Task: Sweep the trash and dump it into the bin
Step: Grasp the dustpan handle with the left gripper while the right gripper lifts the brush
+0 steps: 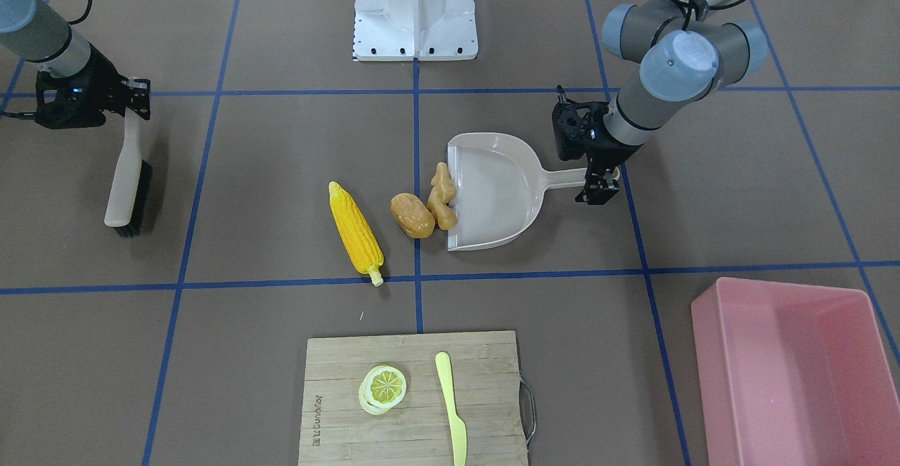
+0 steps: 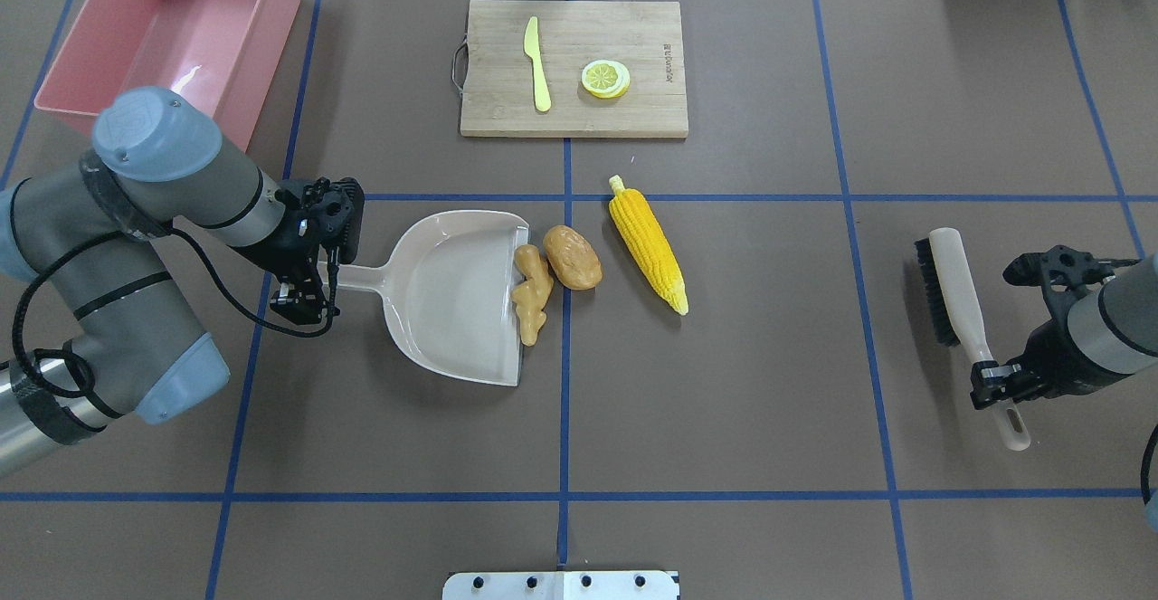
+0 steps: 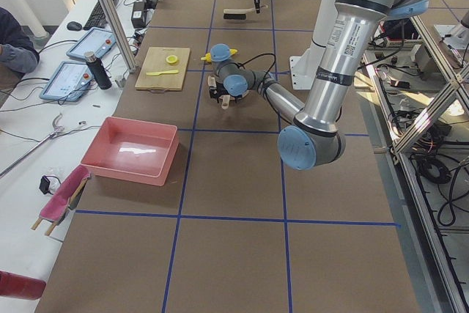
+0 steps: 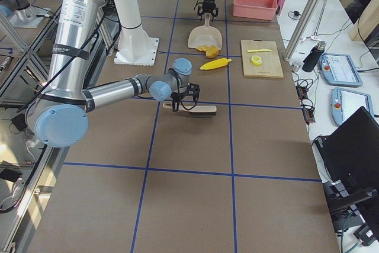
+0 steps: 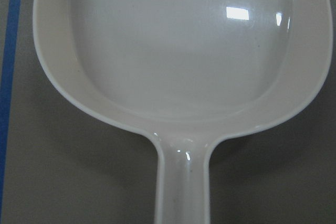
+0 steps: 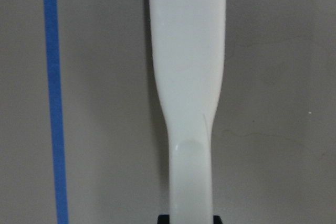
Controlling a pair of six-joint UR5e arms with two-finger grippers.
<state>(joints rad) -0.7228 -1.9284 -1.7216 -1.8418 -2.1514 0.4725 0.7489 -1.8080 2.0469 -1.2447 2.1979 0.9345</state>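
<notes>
The corn cob (image 2: 647, 242) (image 1: 355, 230), the brown potato-like lump (image 2: 572, 257) (image 1: 412, 215) and the ginger-like piece (image 2: 532, 292) (image 1: 441, 197) lie mid-table. The ginger lies at the open mouth of the beige dustpan (image 2: 452, 297) (image 1: 492, 192) (image 5: 178, 51), with the potato touching it. My left gripper (image 2: 312, 288) (image 1: 601, 185) is open above the dustpan's handle. My right gripper (image 2: 991, 383) (image 1: 133, 100) is shut on the handle of a beige brush (image 2: 950, 288) (image 1: 126, 185) (image 6: 186, 51), far to the right of the corn. The pink bin (image 2: 163, 21) (image 1: 794, 382) stands at the far left corner, with nothing in it.
A wooden cutting board (image 2: 633, 102) (image 1: 337, 374) at the far middle carries a pale knife (image 2: 537, 66) and a lemon slice (image 2: 605, 77). The robot's white base (image 1: 415, 13) is at the near edge. Blue tape lines grid the brown table.
</notes>
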